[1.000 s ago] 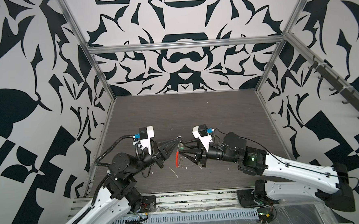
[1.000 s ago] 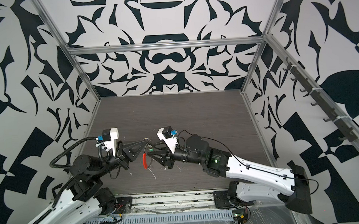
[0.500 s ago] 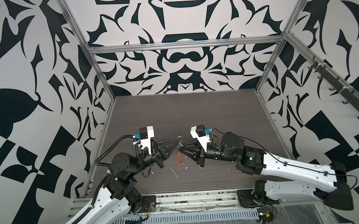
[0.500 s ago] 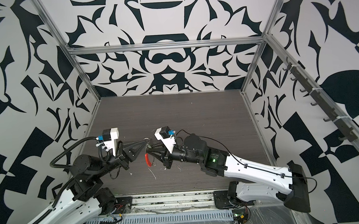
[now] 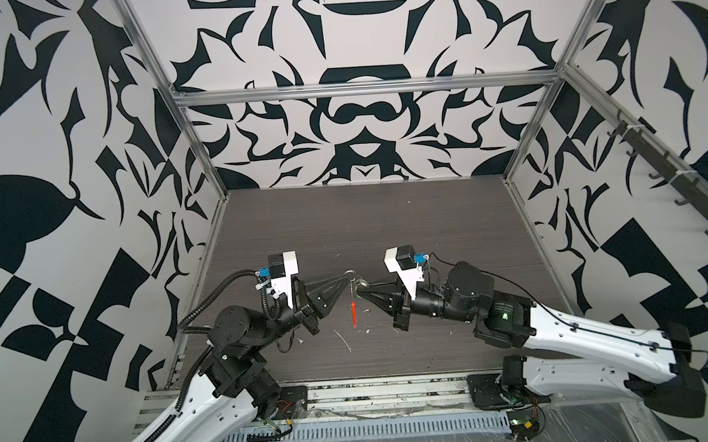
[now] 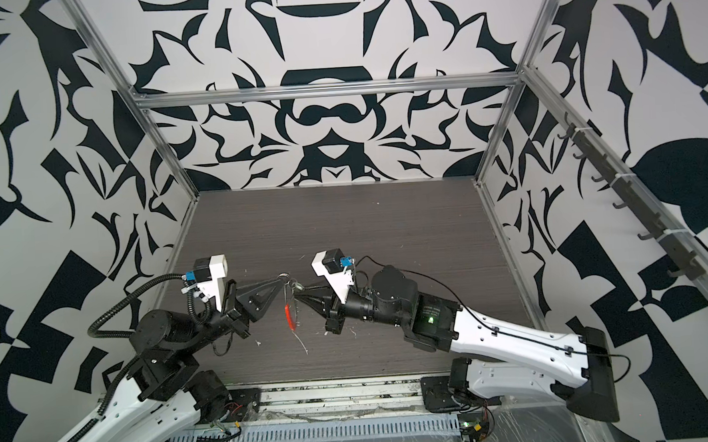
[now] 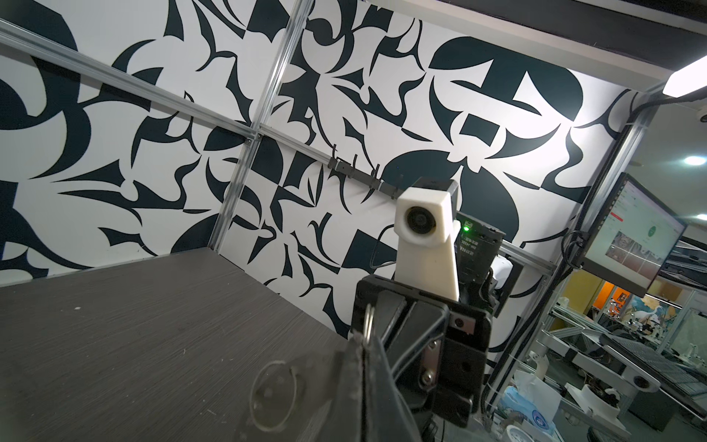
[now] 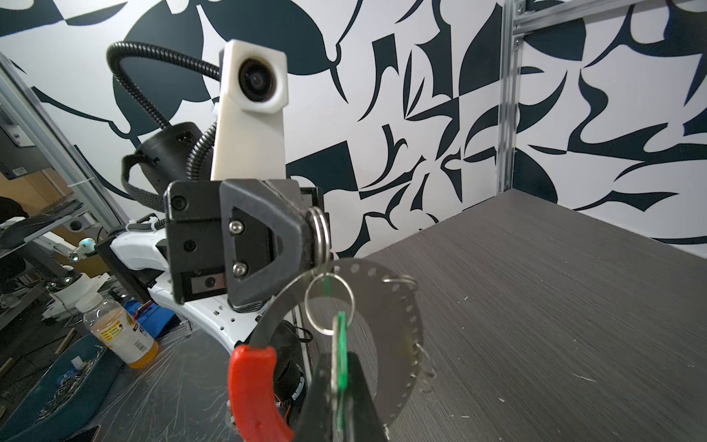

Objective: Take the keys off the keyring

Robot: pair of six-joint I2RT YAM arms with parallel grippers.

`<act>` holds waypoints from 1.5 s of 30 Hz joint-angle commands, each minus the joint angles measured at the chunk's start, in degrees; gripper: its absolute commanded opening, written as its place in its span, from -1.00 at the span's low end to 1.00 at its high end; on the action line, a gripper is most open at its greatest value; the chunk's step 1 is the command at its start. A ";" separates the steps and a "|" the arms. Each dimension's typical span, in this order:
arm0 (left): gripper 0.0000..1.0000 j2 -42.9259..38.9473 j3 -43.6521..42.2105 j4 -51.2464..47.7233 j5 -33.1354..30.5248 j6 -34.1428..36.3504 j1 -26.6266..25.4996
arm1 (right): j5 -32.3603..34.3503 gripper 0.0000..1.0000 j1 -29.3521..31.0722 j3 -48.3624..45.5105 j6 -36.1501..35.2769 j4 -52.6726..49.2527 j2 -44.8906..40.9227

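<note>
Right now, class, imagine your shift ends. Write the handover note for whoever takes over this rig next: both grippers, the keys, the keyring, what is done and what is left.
Left gripper: shut on a split ring at the top of the keyring, holding it up over the table. The red sleeve hangs lowest.
Right gripper: shut on the green key.
Green key: its small loop is still linked at the top of the keyring.
Yellow key: not visible in any view.
Done: both grips are set.
Left: work the green key off, then find and free the yellow one.
</note>
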 commanded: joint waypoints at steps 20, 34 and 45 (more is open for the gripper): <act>-1.00 -0.62 3.63 -6.48 6.15 1.45 -0.06 | 9.16 -1.00 0.15 5.28 -4.80 -10.58 -4.70; -1.00 5.89 4.93 -5.70 23.45 -3.62 -0.09 | 1.09 -1.00 0.08 20.30 -17.54 -29.45 -0.55; -1.00 10.78 4.60 1.61 31.25 -7.77 -0.11 | -7.40 -1.00 0.10 27.79 -22.04 -36.47 3.96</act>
